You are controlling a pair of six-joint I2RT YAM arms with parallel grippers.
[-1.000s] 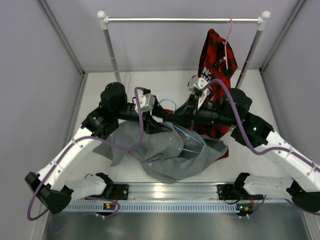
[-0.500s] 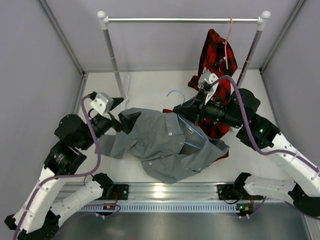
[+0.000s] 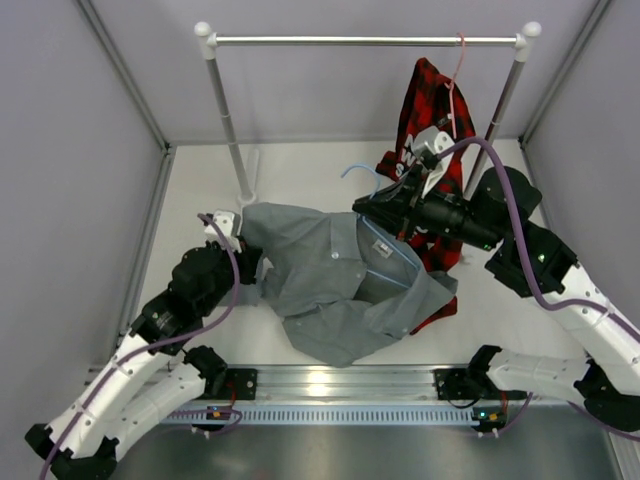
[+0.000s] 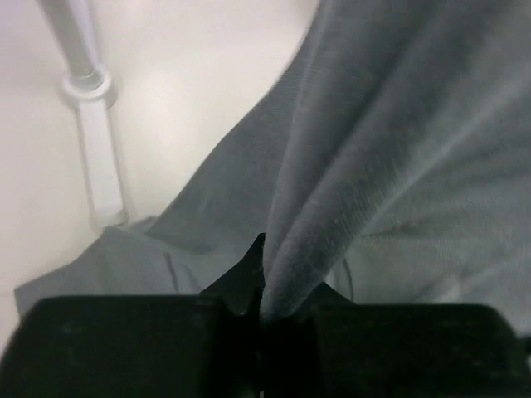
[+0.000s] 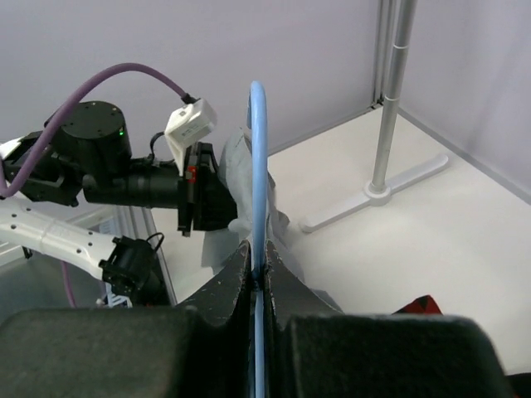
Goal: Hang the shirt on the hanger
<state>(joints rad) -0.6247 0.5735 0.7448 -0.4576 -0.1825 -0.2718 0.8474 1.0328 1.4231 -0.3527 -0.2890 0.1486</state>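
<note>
the grey shirt (image 3: 330,290) lies rumpled across the middle of the table (image 3: 300,170), with its collar toward the right arm. the front is open enough that a stretch of the light-blue hanger (image 3: 392,256) shows inside the neck. the hanger's hook sticks out past the collar, on the rack side, and is clear of the fabric.

the right gripper (image 5: 259,269) is clenched on the hanger's wire. in the right wrist view the blue wire runs straight up out of the closed fingertips and curves over at the top. the left gripper (image 3: 250,262) sits at the shirt's left edge, and in the left wrist view a thick fold of grey cloth runs down into its black fingers (image 4: 241,286) — it is pinching the shirt. from that fold the fabric fans out and up across most of the frame.

the shirt's lower right edge lies over a strip of red-and-black cloth on the table. this is the bottom of the plaid shirt (image 3: 430,110), which hangs behind the right arm from a pink hanger (image 3: 458,60) on the rail (image 3: 365,40) near its right end. the left rack post (image 3: 228,120) stands just beyond the grey shirt's upper left corner, and its base and white foot (image 4: 104,166) show beside the cloth in the left wrist view — near it, not touching.
</note>
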